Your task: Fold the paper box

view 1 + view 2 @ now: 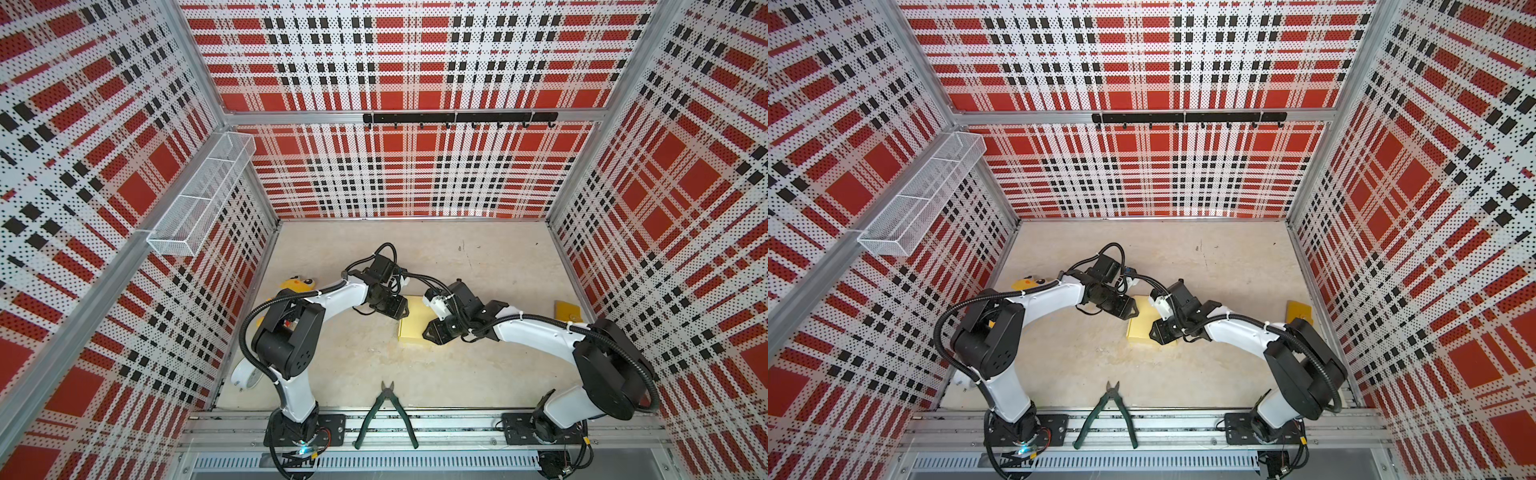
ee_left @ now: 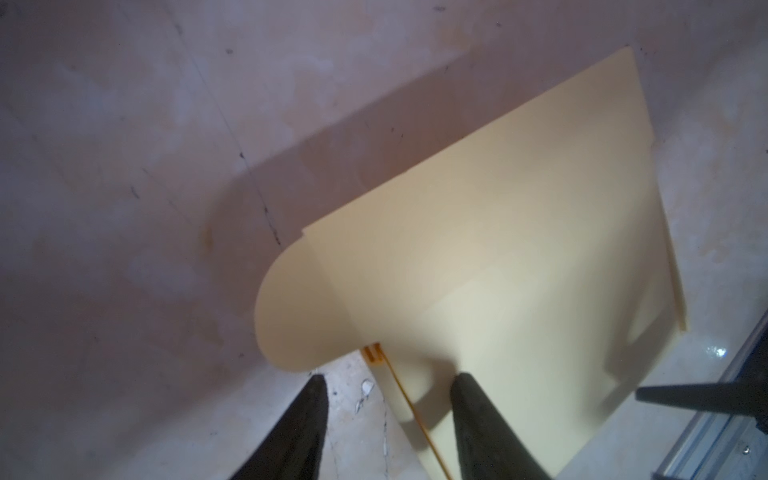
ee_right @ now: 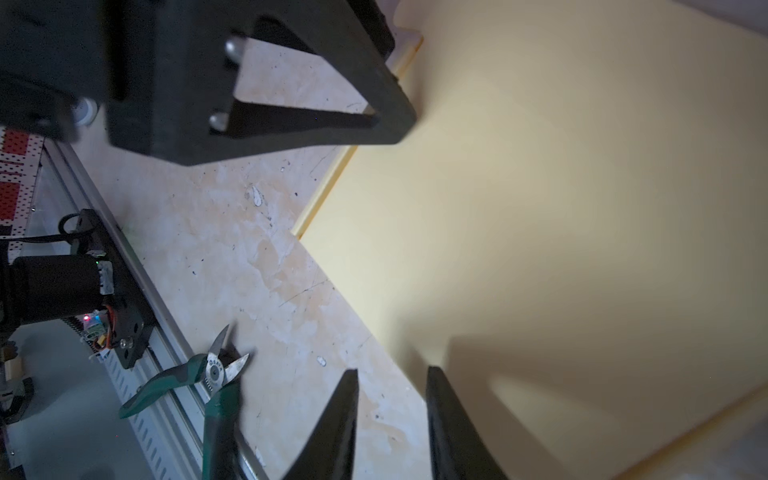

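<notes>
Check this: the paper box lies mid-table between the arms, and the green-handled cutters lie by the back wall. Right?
No. The green-handled cutters lie at the front edge, not by the back wall, as both top views show. The paper box does lie mid-table.

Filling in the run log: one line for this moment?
box: on table, rounded flap out | left gripper: open, straddling a box edge | right gripper: open, straddling a box edge | held: nothing
</notes>
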Available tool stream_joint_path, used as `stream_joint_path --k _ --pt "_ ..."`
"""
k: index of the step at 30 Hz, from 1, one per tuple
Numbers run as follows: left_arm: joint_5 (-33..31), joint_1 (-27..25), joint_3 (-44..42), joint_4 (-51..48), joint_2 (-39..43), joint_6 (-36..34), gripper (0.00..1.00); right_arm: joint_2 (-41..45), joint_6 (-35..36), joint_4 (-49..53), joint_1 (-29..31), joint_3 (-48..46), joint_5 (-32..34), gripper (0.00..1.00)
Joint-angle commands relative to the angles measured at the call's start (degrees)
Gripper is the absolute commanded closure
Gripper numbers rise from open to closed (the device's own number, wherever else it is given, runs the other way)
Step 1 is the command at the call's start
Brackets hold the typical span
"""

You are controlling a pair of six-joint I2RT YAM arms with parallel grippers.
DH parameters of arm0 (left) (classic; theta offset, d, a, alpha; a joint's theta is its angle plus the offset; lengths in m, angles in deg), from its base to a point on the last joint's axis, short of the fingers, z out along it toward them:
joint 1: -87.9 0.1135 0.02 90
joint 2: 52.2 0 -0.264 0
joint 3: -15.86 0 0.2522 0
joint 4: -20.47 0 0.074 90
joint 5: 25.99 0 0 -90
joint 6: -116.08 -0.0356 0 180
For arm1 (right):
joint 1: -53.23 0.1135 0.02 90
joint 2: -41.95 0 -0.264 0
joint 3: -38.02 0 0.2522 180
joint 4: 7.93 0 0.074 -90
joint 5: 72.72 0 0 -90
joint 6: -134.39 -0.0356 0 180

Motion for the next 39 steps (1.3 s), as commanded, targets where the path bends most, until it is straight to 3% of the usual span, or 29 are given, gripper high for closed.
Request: stream_joint_path --k 1,7,12,16,27,33,39 --pt "-0.56 -0.60 1.28 -2.48 -1.92 -1.98 0.49 3.27 2.97 1.04 -4.45 4.57 -0.70 0.63" --pt "-0.34 -1.39 2.34 -3.79 -2.12 -5.35 0.54 -4.20 8.91 -0.11 -14.74 10.83 -3.63 0.63" --pt "-0.89 -1.52 2.51 -3.97 -1.68 -6.30 0.54 -15.66 11.88 2.62 -17.04 17.78 -6.68 0.65" --pt "-2.17 -1.99 3.78 -4.73 -1.68 -8.75 0.54 -19.22 10.68 0.11 -17.05 16.62 -9.85 0.65" --pt "-4.37 -2.88 10.76 -7.03 -8.07 -13.09 0.52 -7.76 3.16 -7.08 -15.32 -1.65 -12.22 0.68" --pt "-4.89 -5.20 16.03 -10.20 -10.63 -16.06 0.51 0.98 -6.37 -17.36 -12.57 -12.36 -13.60 0.68" --pt "-3.37 -4.18 20.36 -14.91 -8.04 -17.01 0.47 2.94 -9.63 -21.12 -13.37 -13.83 -12.36 0.59"
